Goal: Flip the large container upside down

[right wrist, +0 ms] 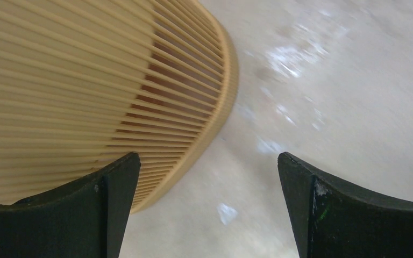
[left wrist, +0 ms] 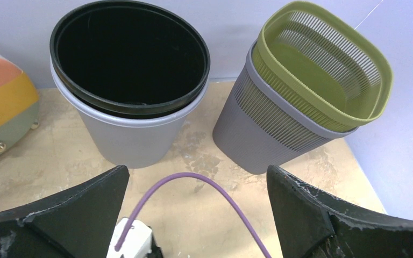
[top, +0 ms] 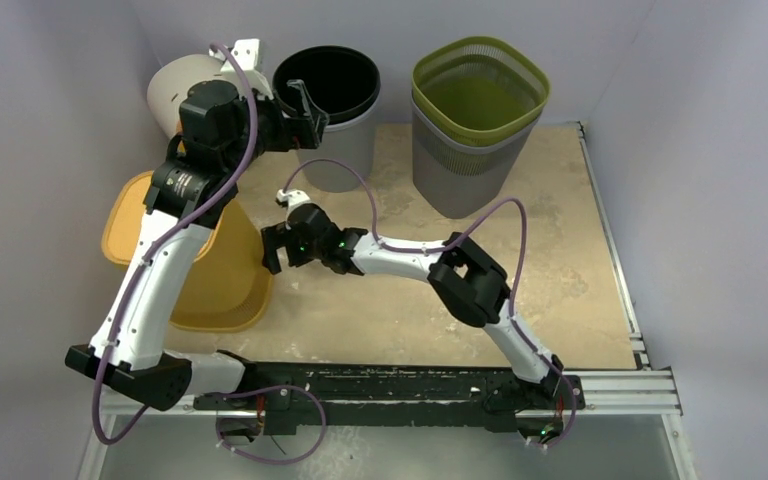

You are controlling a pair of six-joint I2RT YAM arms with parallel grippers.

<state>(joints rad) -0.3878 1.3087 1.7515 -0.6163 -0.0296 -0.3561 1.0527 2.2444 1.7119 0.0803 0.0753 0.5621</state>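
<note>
**Basket looked to be rim-down already, both grippers free**

The yellow basket (top: 225, 290) stood by the left edge of the table (top: 520, 260), about midway between the near and far edges. Its flat bottom appeared to face up and its wider rim lay on the tabletop, so the flip itself seemed done. The right gripper (top: 272, 250) sat low, just beside the basket's wall on the side toward the table's middle. In the wrist view its jaws were spread wide with only bare tabletop between them, and the slatted wall lay off to one side, unheld. Whether a finger brushed the wall could not be told.

Farther back, the left gripper (top: 305, 112) hung raised with its jaws wide apart and empty, pointing at the grey bin (top: 345, 150) at the far edge. A green basket (top: 475, 90) stood toward the far right corner. What seemed left was for the arms to pull clear.
</note>
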